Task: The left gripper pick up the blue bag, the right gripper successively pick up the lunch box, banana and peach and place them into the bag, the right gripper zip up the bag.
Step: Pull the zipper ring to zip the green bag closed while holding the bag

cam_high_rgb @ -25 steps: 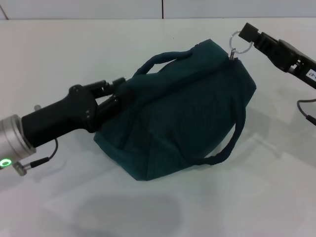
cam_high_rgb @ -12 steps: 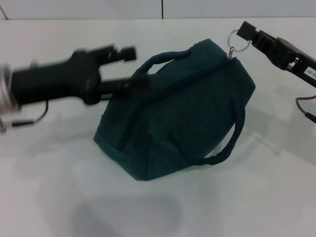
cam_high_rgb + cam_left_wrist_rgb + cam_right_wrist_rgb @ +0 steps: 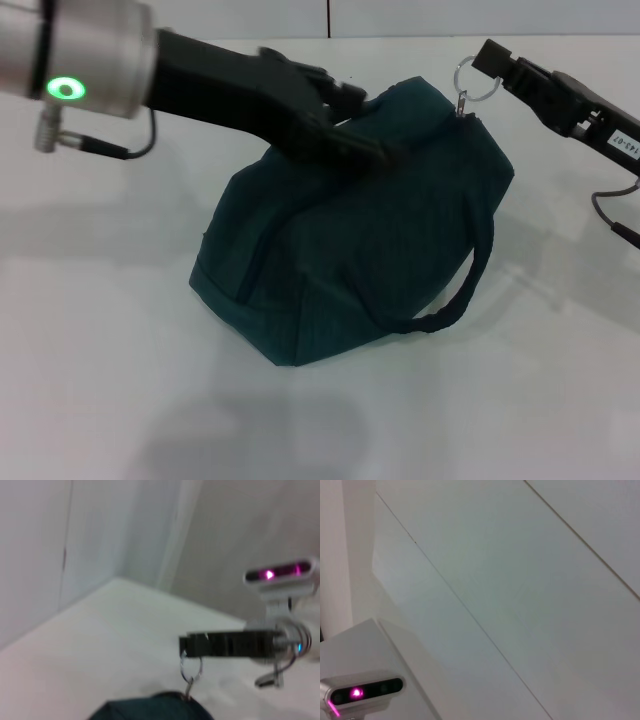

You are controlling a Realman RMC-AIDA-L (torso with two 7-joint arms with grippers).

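Note:
The blue bag (image 3: 380,240) lies on the white table (image 3: 120,330) with its zipper closed, and one loop handle (image 3: 470,290) hangs down its near side. My left gripper (image 3: 355,122) is open and hovers over the top left of the bag, covering the far handle. My right gripper (image 3: 492,60) is at the bag's far right end, shut on the metal ring pull (image 3: 468,78). The left wrist view shows the same right gripper (image 3: 200,644), the ring pull (image 3: 191,667) and the bag's top (image 3: 150,709). The lunch box, banana and peach are out of view.
The table's back edge meets a pale wall (image 3: 330,18). A cable (image 3: 615,215) hangs from my right arm. The right wrist view shows only wall panels and a camera with a pink light (image 3: 360,692).
My left gripper has let go of the bag's left end, opened, and swung up and right over the bag's top. My right gripper has kept the ring pull, barely moving.

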